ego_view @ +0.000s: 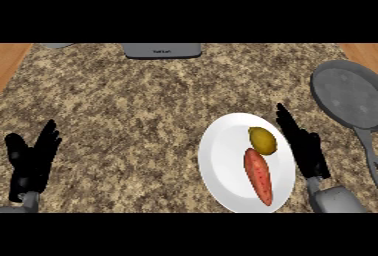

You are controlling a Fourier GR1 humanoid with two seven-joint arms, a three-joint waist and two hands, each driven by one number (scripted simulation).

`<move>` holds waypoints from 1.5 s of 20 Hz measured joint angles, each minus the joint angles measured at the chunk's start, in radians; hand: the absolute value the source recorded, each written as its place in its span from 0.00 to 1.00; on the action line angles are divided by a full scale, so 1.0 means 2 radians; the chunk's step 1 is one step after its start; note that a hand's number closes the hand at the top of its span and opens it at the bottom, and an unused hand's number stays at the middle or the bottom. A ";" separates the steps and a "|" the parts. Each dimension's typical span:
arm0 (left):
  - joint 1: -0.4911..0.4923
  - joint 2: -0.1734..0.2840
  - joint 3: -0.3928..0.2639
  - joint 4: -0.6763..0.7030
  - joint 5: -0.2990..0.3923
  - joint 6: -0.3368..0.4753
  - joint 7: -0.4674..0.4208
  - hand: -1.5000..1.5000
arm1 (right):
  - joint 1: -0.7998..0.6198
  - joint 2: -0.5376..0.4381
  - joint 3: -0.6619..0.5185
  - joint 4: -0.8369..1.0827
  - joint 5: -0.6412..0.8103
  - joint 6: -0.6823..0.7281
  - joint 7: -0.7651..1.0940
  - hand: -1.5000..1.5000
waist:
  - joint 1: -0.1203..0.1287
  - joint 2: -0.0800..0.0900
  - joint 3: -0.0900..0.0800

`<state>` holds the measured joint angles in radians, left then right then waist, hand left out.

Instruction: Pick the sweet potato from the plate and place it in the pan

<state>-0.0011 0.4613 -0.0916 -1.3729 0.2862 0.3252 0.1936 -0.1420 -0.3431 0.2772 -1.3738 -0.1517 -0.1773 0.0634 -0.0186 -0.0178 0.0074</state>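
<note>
Head view: a white plate [221, 165] at lower centre-right of the granite counter [133, 100] holds the orange sweet potato [258, 176], lying lengthwise, with a yellow-green potato [262, 140] just above it. The grey pan [347, 95] at the right edge holds nothing. Right hand [303, 145], fingers straight, stands at the plate's right rim. Left hand [31, 157], fingers open, rests lower left. A grey appliance [162, 50] sits at top centre.

Yellow potato [262, 140] (plated) — grey appliance [162, 50]
</note>
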 measured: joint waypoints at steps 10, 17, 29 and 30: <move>-0.049 -0.064 -0.062 -0.086 -0.006 -0.043 -0.098 0.50 | -0.005 0.035 -0.074 -0.009 -0.213 0.229 -0.142 0.00 | 0.003 0.010 0.002; -0.045 -0.094 -0.100 -0.101 -0.026 -0.053 -0.144 0.50 | 0.015 -0.038 -0.139 0.104 -0.244 0.437 -0.256 0.00 | 0.013 0.014 0.000; -0.045 -0.117 -0.118 -0.086 -0.044 -0.056 -0.166 0.50 | -0.062 -0.114 -0.118 0.151 -0.082 0.438 -0.305 0.00 | 0.024 0.014 -0.001; -0.047 -0.117 -0.118 -0.090 -0.045 -0.055 -0.163 0.50 | -0.064 -0.117 -0.106 0.143 -0.064 0.433 -0.308 0.00 | 0.023 0.013 -0.002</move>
<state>-0.0946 0.2282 -0.3272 -1.5526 0.1967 0.2148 -0.1325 -0.2706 -0.5778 0.0644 -1.0868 -0.2798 0.6881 -0.5530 0.0278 0.0080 0.0043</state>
